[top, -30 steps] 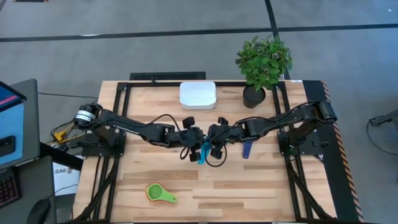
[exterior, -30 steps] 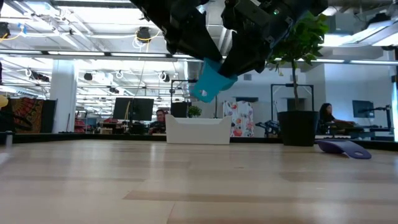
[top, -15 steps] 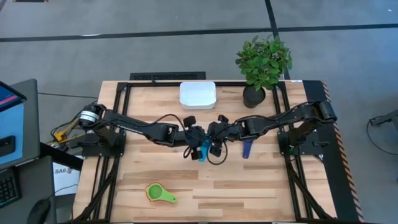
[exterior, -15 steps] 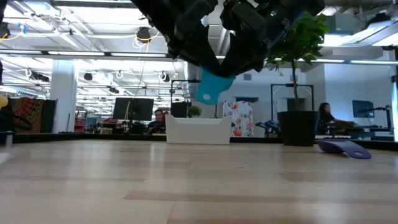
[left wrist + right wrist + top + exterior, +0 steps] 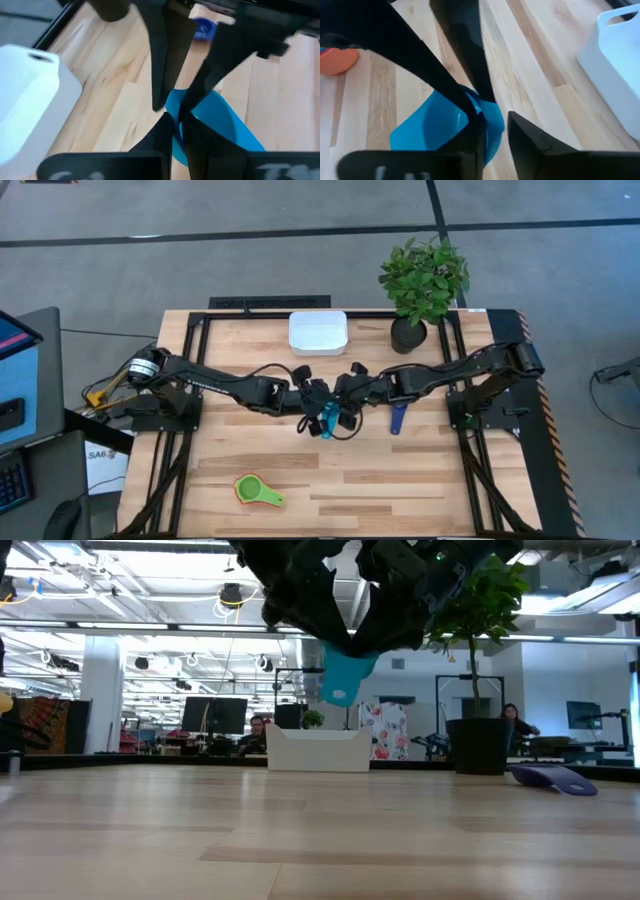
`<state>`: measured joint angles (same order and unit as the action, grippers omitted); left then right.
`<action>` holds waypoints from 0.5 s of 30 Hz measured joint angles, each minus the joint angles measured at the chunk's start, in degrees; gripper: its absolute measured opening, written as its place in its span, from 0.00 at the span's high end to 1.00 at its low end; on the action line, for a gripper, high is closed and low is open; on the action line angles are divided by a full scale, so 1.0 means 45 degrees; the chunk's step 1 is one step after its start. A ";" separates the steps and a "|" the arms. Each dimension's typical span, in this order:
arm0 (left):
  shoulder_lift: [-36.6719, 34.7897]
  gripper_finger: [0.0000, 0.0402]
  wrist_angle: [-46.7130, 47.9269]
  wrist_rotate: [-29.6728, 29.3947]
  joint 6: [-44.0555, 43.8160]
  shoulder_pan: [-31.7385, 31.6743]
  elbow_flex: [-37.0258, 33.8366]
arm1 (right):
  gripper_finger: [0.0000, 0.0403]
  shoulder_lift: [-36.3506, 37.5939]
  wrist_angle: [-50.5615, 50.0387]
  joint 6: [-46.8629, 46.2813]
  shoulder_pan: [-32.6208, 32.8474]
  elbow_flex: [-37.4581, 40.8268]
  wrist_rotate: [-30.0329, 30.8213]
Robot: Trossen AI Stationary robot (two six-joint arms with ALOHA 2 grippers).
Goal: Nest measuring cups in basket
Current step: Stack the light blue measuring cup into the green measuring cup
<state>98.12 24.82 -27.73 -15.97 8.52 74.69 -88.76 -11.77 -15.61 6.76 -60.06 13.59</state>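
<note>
A light blue measuring cup (image 5: 326,420) hangs in mid-air over the table's middle, between both grippers. My left gripper (image 5: 316,410) comes from the left and my right gripper (image 5: 340,410) from the right; the left is shut on the cup and the right is opening. The cup shows well above the table in the low view (image 5: 342,675). A dark blue cup (image 5: 398,418) lies on the table right of the grippers. A green cup (image 5: 250,489) sits inside an orange one near the front edge. The white basket (image 5: 318,332) stands at the far edge. My left gripper pinches the light blue cup's wall (image 5: 178,142) between its two fingers, one inside the bowl and one outside. The cup is lifted clear of the table. My right gripper is letting go of the cup's rim (image 5: 492,127) opposite, one finger (image 5: 470,137) inside the bowl and one (image 5: 530,142) outside. Its fingers meet the left gripper's fingers nose to nose.
A black plant pot (image 5: 408,335) with a green plant stands right of the basket. Black frame rails (image 5: 185,380) run along the table's left and right sides. Bare wood lies between the grippers and the basket. People sit in the room beyond the table.
Both grippers, close together with the light blue cup, have drifted a little toward the far edge. The cup has risen slightly and has turned from a tilt to more nearly upright.
</note>
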 joint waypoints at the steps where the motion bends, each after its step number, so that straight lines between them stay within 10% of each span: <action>1: -0.0023 0.97 0.0027 -0.0111 -0.0424 0.0090 0.0007 | 0.72 0.0136 -0.0068 0.0053 0.0000 0.0001 0.0003; 15: -0.0247 1.00 0.2888 -0.1659 -0.5089 0.0810 -0.0033 | 0.38 0.0887 -0.0979 0.0876 0.0486 0.0025 -0.0453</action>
<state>97.01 37.82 -35.20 -38.87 12.17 74.54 -84.77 -16.17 -11.67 8.95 -59.94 11.55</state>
